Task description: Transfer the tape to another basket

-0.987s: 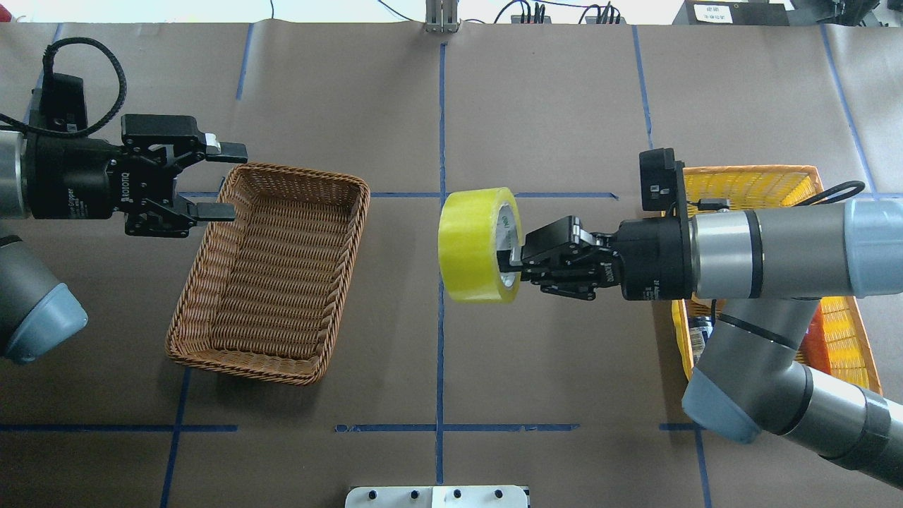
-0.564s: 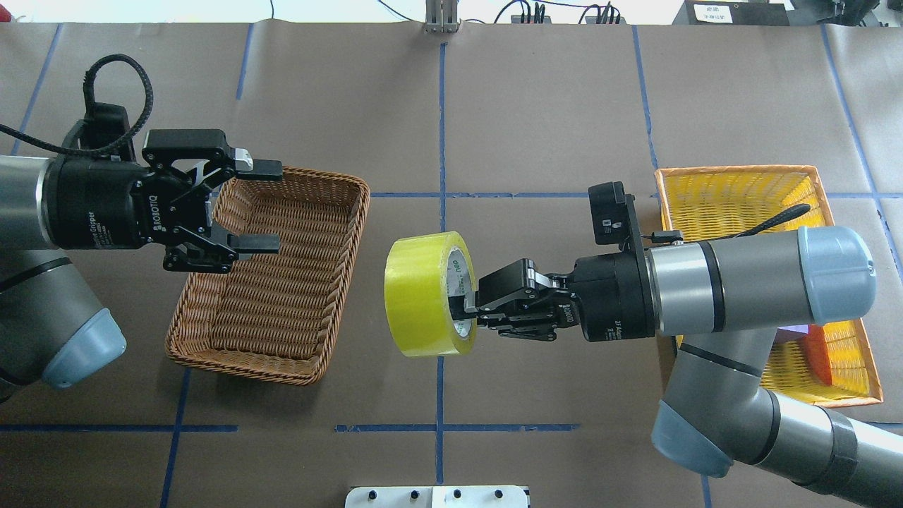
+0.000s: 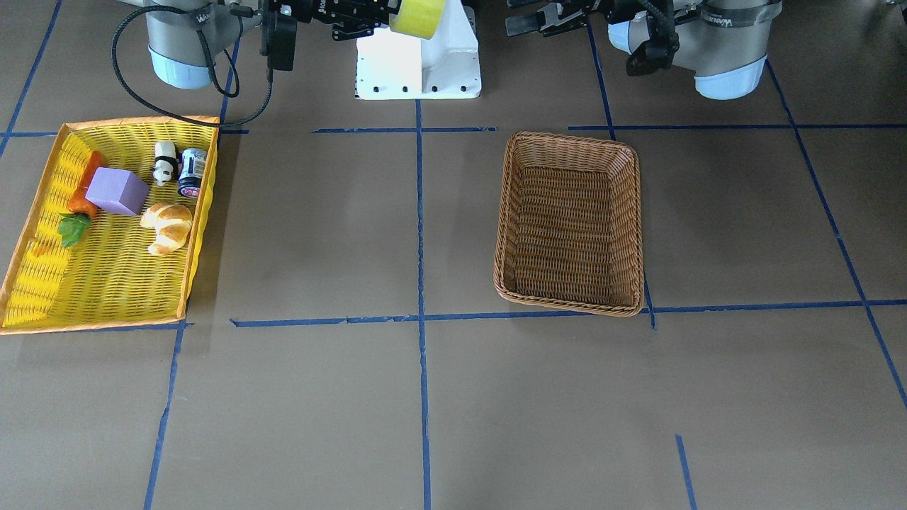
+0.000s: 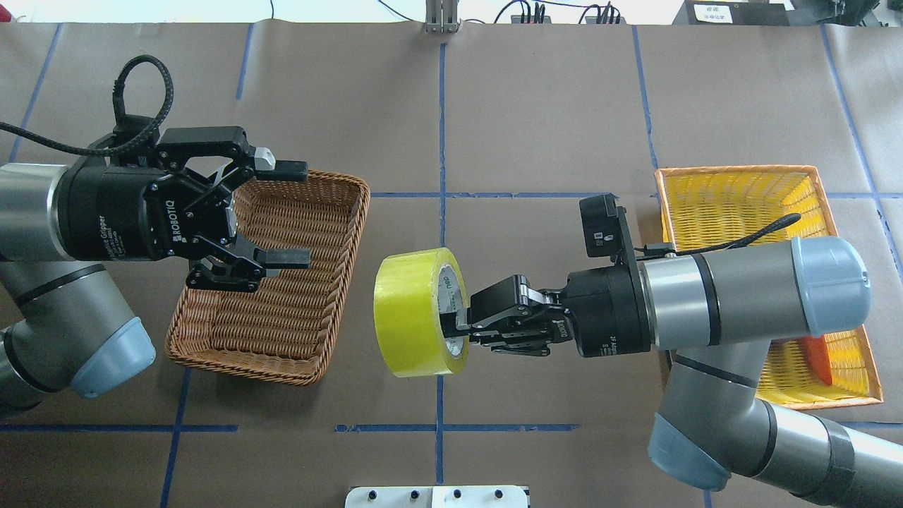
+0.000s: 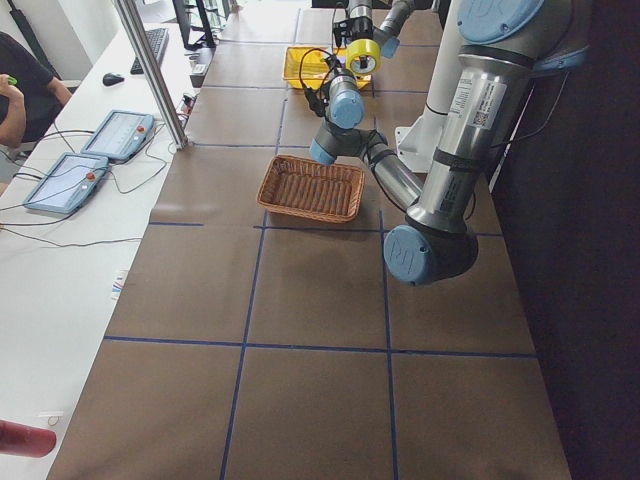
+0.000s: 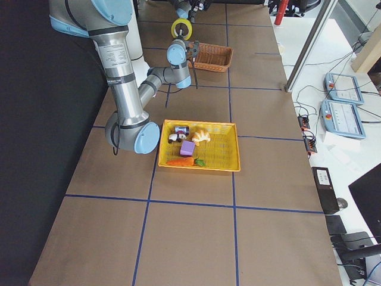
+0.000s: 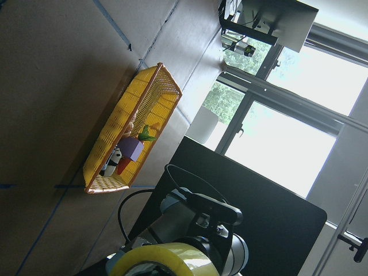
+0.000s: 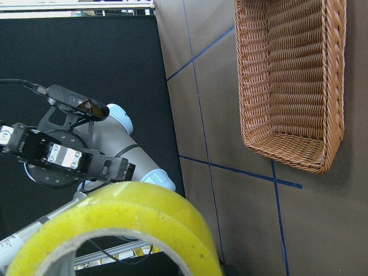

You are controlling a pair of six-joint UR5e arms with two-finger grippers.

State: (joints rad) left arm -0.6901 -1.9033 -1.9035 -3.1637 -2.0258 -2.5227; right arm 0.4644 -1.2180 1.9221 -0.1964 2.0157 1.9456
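right gripper (image 4: 457, 330): jaws clamped on tape (image 4: 416, 312) wall, mid-air
left gripper (image 4: 302, 213): jaws apart, by basket (image 4: 331, 282); tape on its right, axis twd it

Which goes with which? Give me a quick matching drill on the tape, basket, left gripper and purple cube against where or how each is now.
Things:
1. tape
2. basket
3. left gripper
4. cube

Places or states:
a. open, holding nothing
b. in the yellow tray
c. on the table, robot's left side
d. held aloft by the right gripper

Pairs: 1-d, 2-c, 3-a, 4-b.
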